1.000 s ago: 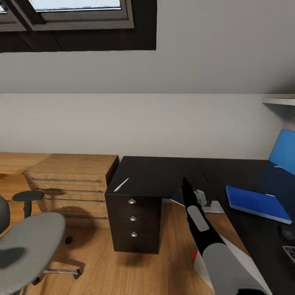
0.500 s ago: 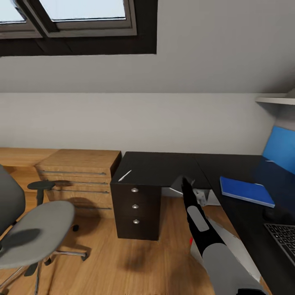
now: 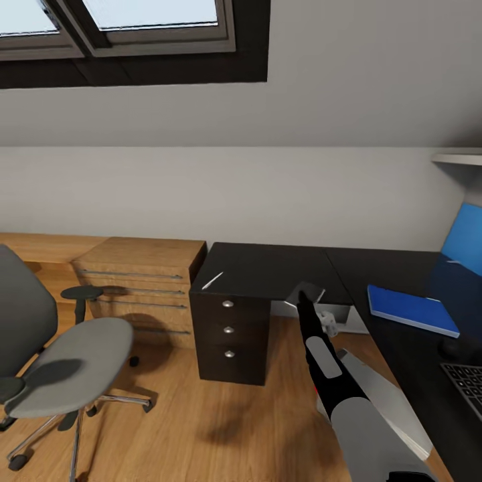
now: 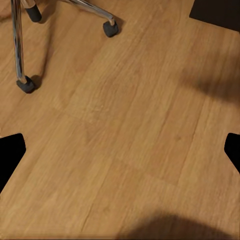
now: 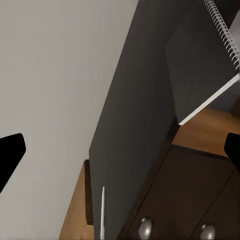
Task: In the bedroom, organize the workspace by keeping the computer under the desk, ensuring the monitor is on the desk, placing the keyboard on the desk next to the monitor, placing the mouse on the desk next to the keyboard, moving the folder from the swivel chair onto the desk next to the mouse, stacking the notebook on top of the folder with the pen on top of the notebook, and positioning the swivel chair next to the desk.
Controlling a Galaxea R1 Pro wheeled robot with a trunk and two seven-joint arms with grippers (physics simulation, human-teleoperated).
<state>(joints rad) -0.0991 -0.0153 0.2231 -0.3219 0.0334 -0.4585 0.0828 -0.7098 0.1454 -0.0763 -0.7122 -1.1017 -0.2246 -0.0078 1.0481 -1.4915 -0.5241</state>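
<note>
looking over our right arm, we see its claw (image 3: 302,299) open and empty, the spiral notebook (image 5: 202,60) on the black counter's edge. our left claw sits wide above bare floor (image 4: 125,130). the pen (image 3: 213,280) lies above the drawers; folder (image 3: 412,310) farther right; keyboard (image 3: 465,378) and swivel chair (image 3: 60,361) are cut off.

In the head view, the slim keyboard with dark grey keys (image 3: 466,380) is cut by the right edge, as is the small black dome-shaped mouse (image 3: 462,349) above it. The bright blue upright panel (image 3: 466,241) at the right edge is only partly in frame. The grey upholstered swivel chair (image 3: 63,365) loses its backrest at the left edge. The pale silver-grey tower computer (image 3: 385,402) under the glossy black bench (image 3: 281,268) is partly covered by the right arm.

In the right wrist view, the thin grey-and-white spiral notebook (image 5: 200,55) runs out of frame.
</note>
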